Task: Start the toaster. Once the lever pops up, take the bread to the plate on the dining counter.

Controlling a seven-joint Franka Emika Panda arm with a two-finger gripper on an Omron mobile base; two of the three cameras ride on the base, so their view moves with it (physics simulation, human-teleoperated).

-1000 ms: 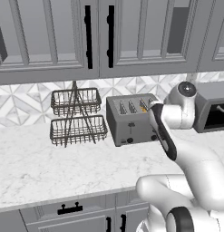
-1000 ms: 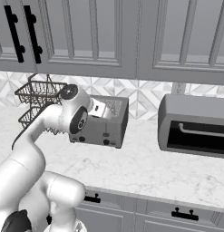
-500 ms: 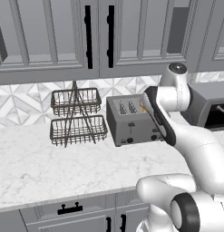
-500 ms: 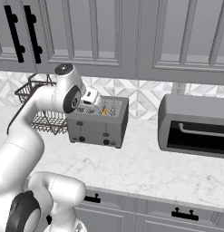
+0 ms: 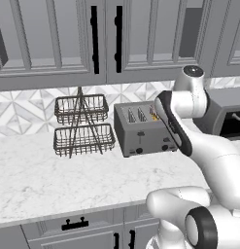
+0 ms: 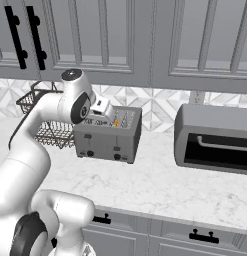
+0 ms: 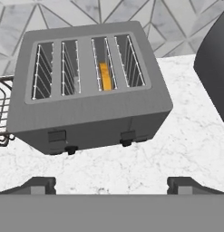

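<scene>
Left base view: toaster point(image 5: 143, 130) sits on the marble counter point(image 5: 53, 175), just right of a two-tier wire basket point(image 5: 82, 127). The arm reaches over the toaster's right end.

Right base view: gripper point(image 6: 106, 111) hangs above the toaster point(image 6: 109, 135); grey oven-like appliance point(image 6: 215, 139) well to the right.

Hand view: fingertips point(image 7: 38, 185) spread wide at the bottom, nothing between them. Bread point(image 7: 104, 76) stands in the third slot from the left, orange edge visible. Only the right front lever sits low.
</scene>
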